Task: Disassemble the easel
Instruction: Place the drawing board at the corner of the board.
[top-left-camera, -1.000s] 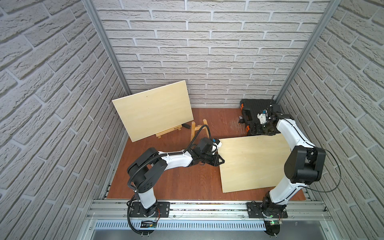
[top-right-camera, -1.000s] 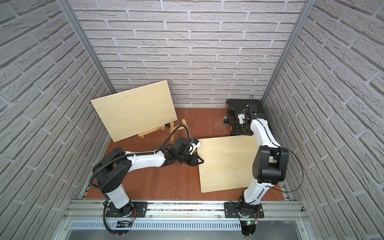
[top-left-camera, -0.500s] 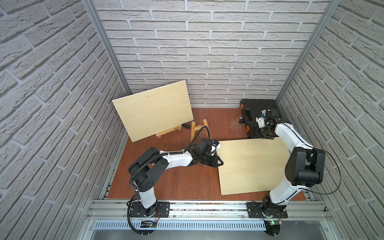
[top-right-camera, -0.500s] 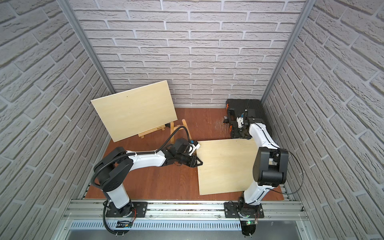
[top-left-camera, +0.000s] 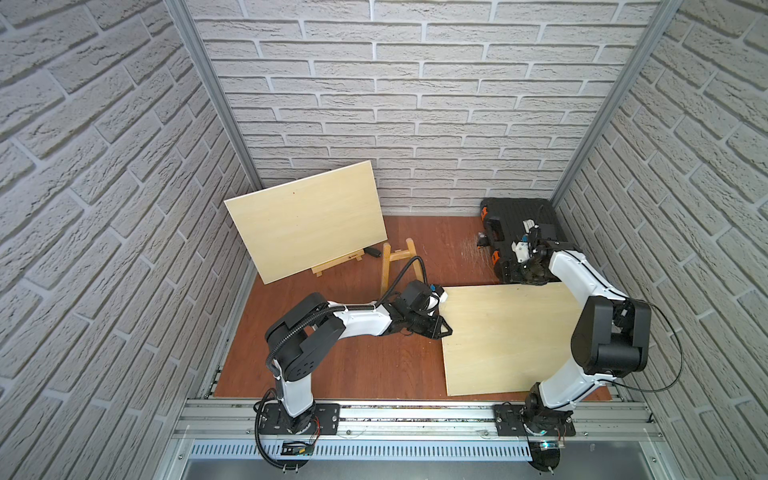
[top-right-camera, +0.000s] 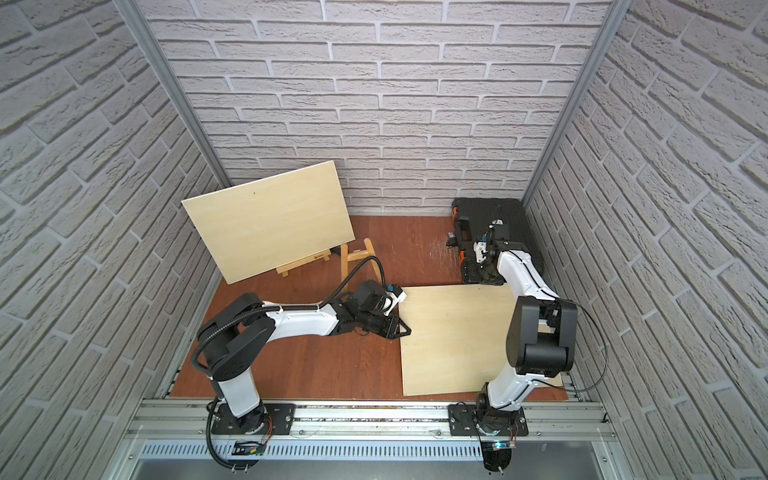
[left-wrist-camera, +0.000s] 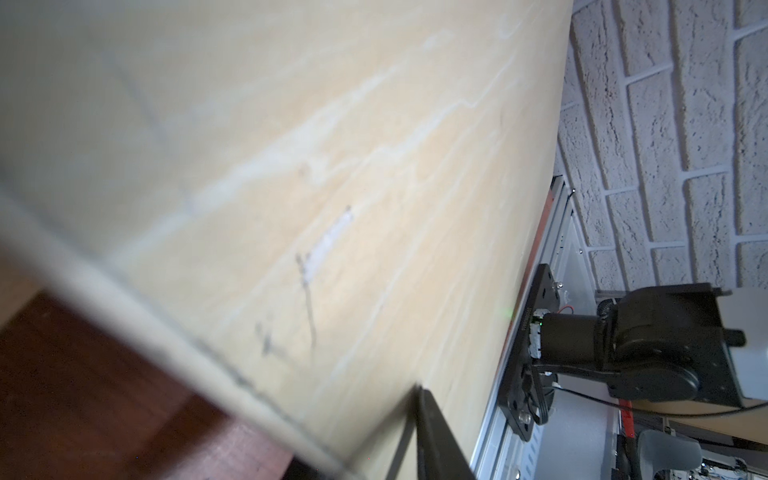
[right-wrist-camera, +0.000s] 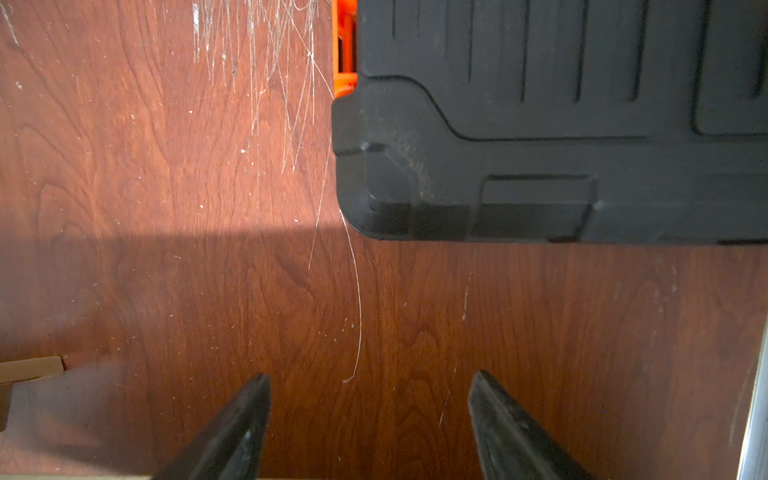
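Observation:
The small wooden easel (top-left-camera: 337, 266) stands at the back left with a pale board (top-left-camera: 307, 220) leaning upright on it. A wooden A-frame piece (top-left-camera: 398, 266) stands just to its right. A second pale board (top-left-camera: 507, 336) lies flat at the right of the table. My left gripper (top-left-camera: 441, 329) is shut on that flat board's left edge; in the left wrist view one finger (left-wrist-camera: 432, 432) lies on its top face. My right gripper (right-wrist-camera: 370, 382) is open over bare table just past the board's far edge, holding nothing.
A black tool case (top-left-camera: 515, 224) with orange latches sits in the back right corner, right in front of my right gripper. A small black object (top-left-camera: 372, 252) lies beside the easel. Brick walls close in three sides; a metal rail (top-left-camera: 415, 415) runs along the front.
The flat board has shifted toward the front. My right gripper came frontward with the board's far edge and its jaws widened. The left gripper stayed on the board's left edge.

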